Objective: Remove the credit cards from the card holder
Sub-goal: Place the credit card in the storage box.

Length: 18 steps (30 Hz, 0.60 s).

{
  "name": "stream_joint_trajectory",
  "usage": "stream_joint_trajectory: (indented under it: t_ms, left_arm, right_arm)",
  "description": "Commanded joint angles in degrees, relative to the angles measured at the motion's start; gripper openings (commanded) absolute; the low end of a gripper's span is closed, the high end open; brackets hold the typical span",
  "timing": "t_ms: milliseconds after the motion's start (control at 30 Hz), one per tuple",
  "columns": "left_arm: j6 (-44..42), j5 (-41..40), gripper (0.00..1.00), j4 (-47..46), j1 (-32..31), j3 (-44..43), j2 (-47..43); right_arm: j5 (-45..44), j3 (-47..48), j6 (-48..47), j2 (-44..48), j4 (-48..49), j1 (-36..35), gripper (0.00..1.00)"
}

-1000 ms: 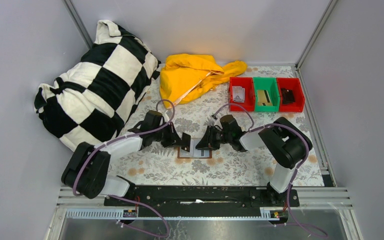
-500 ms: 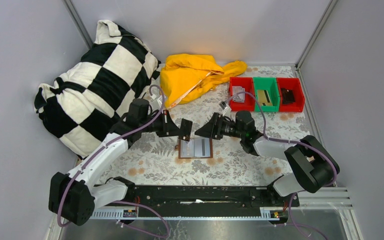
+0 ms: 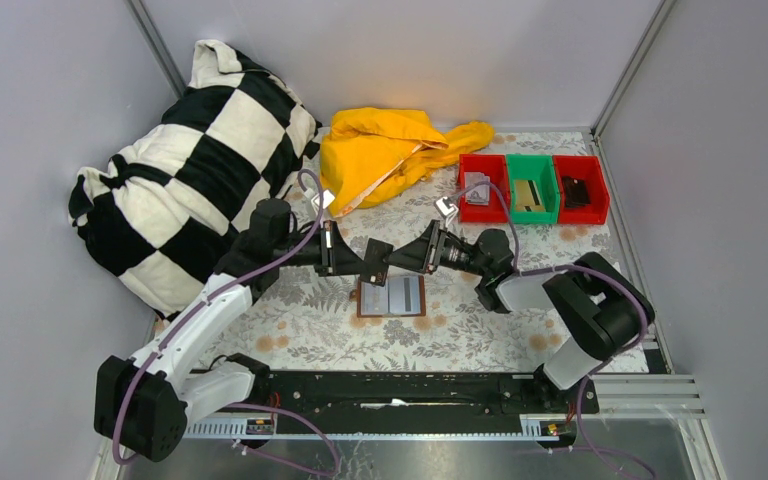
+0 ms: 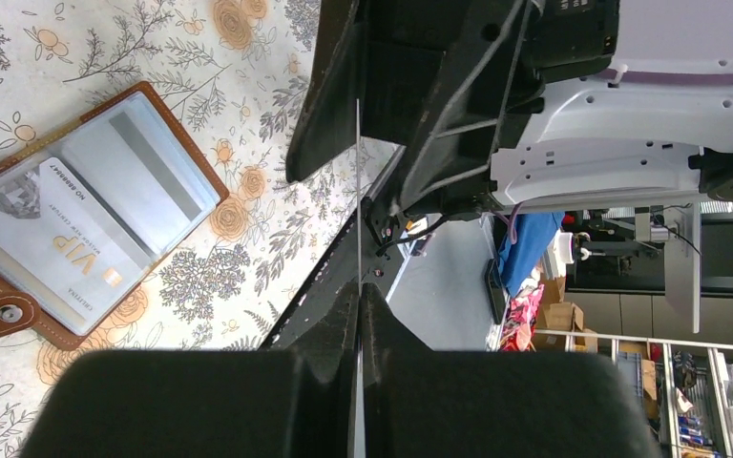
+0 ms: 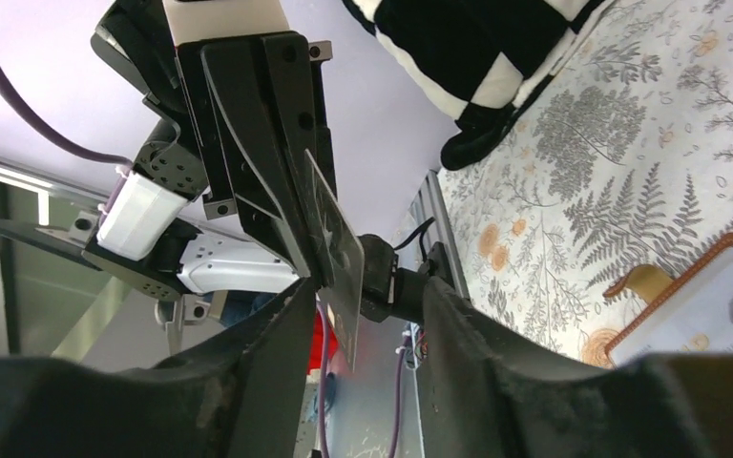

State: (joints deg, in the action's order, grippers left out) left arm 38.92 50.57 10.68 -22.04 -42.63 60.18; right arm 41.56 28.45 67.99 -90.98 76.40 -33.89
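The brown card holder point(image 3: 392, 297) lies open on the floral cloth, and a pale credit card marked VIP point(image 4: 67, 248) is still in its pocket. My left gripper point(image 3: 368, 262) hangs well above its far left corner, shut on another credit card point(image 5: 337, 243). That card shows edge-on as a thin line point(image 4: 358, 172) in the left wrist view. My right gripper point(image 3: 400, 262) faces the left one, tip to tip. It is open, with its fingers on either side of the held card's free end and a gap on the right side.
A black-and-white checked pillow point(image 3: 190, 170) fills the back left and a yellow cloth point(image 3: 390, 150) lies at the back. A red bin point(image 3: 484, 187), a green bin point(image 3: 530, 187) and a second red bin point(image 3: 580, 188) stand in a row at the back right.
Both grippers rose from the card holder, the left one carrying a card. The right gripper opened, and its fingers now straddle that card.
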Motion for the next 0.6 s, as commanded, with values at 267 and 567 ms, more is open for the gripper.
stream_joint_trajectory:
  t_ms: [267, 567]
  left_arm:
    - [0.5, -0.8, 0.00, -1.3, 0.4, -0.7, -0.2]
    - [1.3, -3.8, 0.00, -2.5, 0.4, -0.7, 0.9]
  right_arm:
    - [0.9, 3.9, 11.6, -7.7, 21.4, -3.8, 0.21]
    - [0.3, 2.8, 11.4, -3.3, 17.8, -4.4, 0.00]
